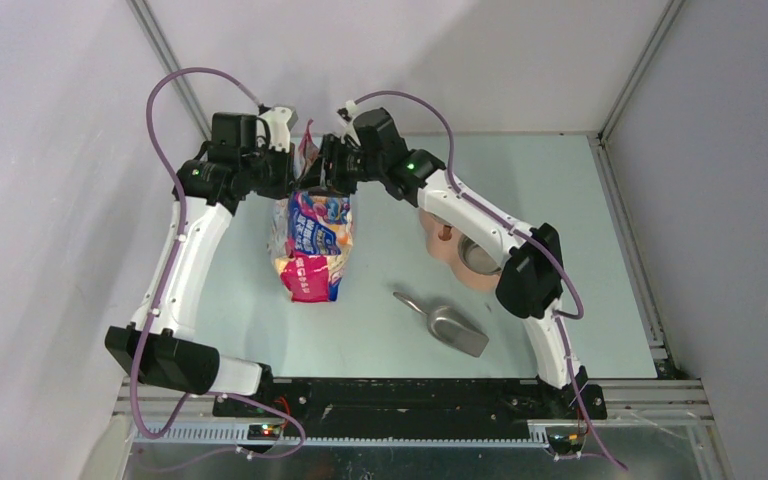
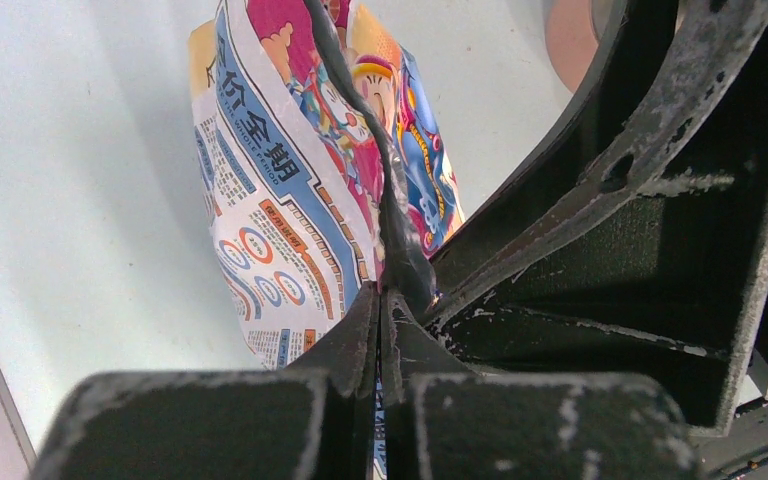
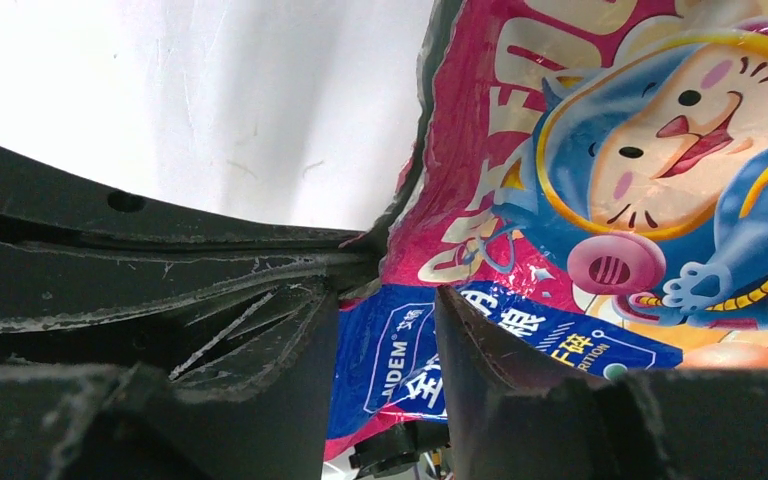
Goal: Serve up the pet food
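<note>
The glossy blue, pink and red cartoon-printed bag [image 1: 312, 240] stands at the table's back left. My left gripper [image 1: 295, 165] is shut on the bag's top edge; in the left wrist view the jaws [image 2: 388, 300] pinch the seam of the bag [image 2: 280, 170]. My right gripper [image 1: 328, 170] is at the top of the bag from the right, open, with the bag's printed front [image 3: 610, 180] showing through the gap at the gripper [image 3: 387, 300]. The pet food kibble is hidden from view.
A grey metal scoop [image 1: 450, 325] lies on the table at front centre-right. A pinkish bowl [image 1: 440, 245] sits partly under my right arm; its rim also shows in the left wrist view [image 2: 565, 40]. White walls close off the back and both sides.
</note>
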Tool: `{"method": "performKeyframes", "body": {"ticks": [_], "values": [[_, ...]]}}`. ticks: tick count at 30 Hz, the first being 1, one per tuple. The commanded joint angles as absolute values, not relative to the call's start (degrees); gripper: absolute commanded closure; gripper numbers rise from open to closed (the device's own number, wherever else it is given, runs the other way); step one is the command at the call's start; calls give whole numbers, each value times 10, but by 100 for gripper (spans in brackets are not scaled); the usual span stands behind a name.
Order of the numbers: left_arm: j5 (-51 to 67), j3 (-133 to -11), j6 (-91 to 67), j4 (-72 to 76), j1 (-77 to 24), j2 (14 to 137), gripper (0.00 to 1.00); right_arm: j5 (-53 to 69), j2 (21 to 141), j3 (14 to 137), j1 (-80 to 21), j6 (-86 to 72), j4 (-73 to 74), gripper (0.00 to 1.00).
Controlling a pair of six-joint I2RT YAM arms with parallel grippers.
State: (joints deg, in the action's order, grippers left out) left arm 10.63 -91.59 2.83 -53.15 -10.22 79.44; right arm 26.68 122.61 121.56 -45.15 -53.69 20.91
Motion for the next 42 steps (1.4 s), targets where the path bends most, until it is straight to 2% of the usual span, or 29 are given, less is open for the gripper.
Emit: {"method": "performKeyframes", "body": {"ticks": [1, 23, 26, 30, 31, 33, 38, 42], "values": [[100, -907, 25, -567, -102, 779, 100, 213, 1237, 1255, -446, -539, 229, 57], [106, -906, 23, -566, -105, 781, 100, 175, 1277, 1318, -452, -494, 265, 63], [99, -906, 25, -564, -111, 782, 100, 98, 1281, 1336, -467, -477, 319, 75], [91, -905, 28, -562, -115, 782, 100, 91, 1288, 1329, -476, -476, 328, 82], [86, -904, 30, -561, -116, 782, 100, 93, 1288, 1328, -477, -476, 327, 91], [77, -902, 32, -560, -116, 781, 100, 96, 1287, 1327, -478, -466, 323, 100], [29, -899, 49, -552, -115, 773, 100, -5, 1261, 1336, -480, -378, 367, 100], [-67, -899, 92, -527, -115, 766, 100, -74, 1225, 1310, -474, -327, 385, 100]]}}
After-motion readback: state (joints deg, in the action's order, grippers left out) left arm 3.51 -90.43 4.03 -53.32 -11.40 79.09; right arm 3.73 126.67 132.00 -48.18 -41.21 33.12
